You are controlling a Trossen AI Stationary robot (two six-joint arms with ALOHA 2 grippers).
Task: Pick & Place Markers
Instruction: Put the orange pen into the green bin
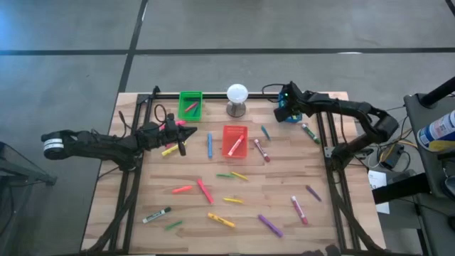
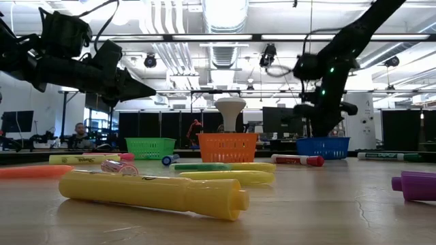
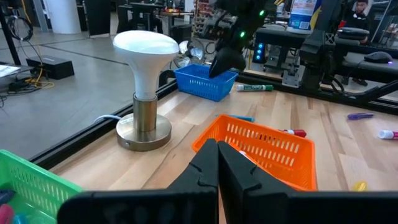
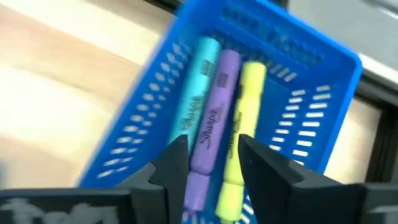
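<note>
Several markers lie scattered on the wooden table, among them a pink one (image 1: 205, 190), a yellow one (image 1: 221, 220) and a purple one (image 1: 269, 225). My right gripper (image 4: 213, 155) hangs open, slanting down, just above the blue bin (image 4: 311, 68) at the far right. A teal (image 4: 200, 81), a purple (image 4: 219, 106) and a yellow marker (image 4: 245, 106) lie side by side on the bin's floor; the purple and yellow ones show through the gap between my fingers. My left gripper (image 1: 186, 133) is shut and level in the air between the green bin (image 1: 190, 105) and the red bin (image 1: 234, 141).
A white ball on a grey stand (image 1: 237, 98) sits at the far edge between the green and blue bins. The green and red bins each hold markers. Black frame rails (image 1: 330, 153) run along the table's left and right sides. A green marker (image 1: 309, 133) lies near the blue bin.
</note>
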